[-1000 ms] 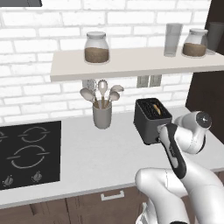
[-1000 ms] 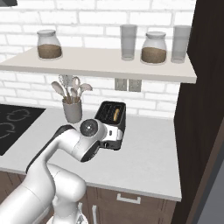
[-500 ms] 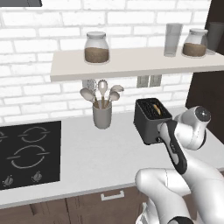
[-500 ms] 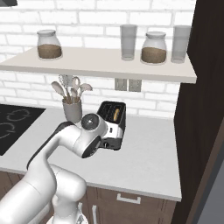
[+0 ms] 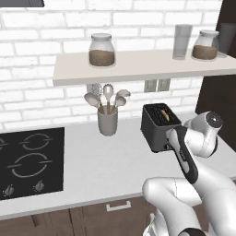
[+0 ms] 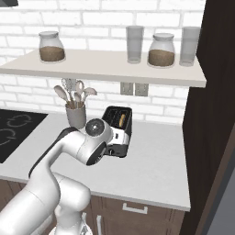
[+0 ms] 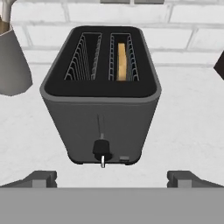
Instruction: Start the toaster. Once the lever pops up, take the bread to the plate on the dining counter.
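We see the gripper [image 7: 112,177], fingers spread wide and grasping nothing, near the toaster [image 7: 101,94] on the worktop [image 7: 188,127]; the bread [image 7: 122,61] sits in its right slot.

The toaster [image 7: 100,94] is seen straight ahead of the wide-open gripper [image 7: 112,178], apart from it. The bread [image 7: 122,61] is set in the right slot. A grey pot [image 7: 13,63] is seen at the left.

One toaster [image 7: 100,94], one bread [image 7: 122,61] slice, two jars [image 6: 51,46], two glasses [image 6: 134,44], one utensil pot [image 5: 107,120], one hob [image 5: 27,159].
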Controlling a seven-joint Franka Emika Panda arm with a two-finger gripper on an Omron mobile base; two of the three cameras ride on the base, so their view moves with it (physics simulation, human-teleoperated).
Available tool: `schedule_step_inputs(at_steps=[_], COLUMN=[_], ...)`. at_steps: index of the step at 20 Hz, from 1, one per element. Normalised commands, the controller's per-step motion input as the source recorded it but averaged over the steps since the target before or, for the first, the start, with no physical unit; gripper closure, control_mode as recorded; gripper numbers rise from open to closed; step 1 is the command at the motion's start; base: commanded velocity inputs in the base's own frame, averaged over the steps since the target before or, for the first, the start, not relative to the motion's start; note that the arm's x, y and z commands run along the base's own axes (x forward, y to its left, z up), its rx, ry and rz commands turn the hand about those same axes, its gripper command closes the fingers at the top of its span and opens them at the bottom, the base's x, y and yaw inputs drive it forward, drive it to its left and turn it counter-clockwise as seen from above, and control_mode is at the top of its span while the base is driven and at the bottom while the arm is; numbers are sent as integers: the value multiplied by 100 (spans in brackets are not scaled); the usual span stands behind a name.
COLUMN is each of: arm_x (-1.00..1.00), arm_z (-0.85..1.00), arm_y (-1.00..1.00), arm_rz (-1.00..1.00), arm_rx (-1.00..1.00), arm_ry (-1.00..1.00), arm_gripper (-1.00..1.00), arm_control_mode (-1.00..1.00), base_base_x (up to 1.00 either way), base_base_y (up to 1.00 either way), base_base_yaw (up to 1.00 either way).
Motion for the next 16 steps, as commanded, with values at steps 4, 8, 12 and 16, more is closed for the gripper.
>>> schedule_step_inputs(at_steps=[4,8,12,16], arm_x=[0,-11,-2,0], arm_z=[0,0,0,0], arm_y=[0,0,0,8], arm_rz=[0,0,0,0], arm_rx=[0,0,0,0], arm_ry=[0,-4,0,0], arm_gripper=[-100,-100,-100,-100], arm_control_mode=[-100,-100,-100,-100], base_base_x=[0,0,0,0], base_base_y=[0,0,0,0], base_base_yaw=[0,0,0,0])
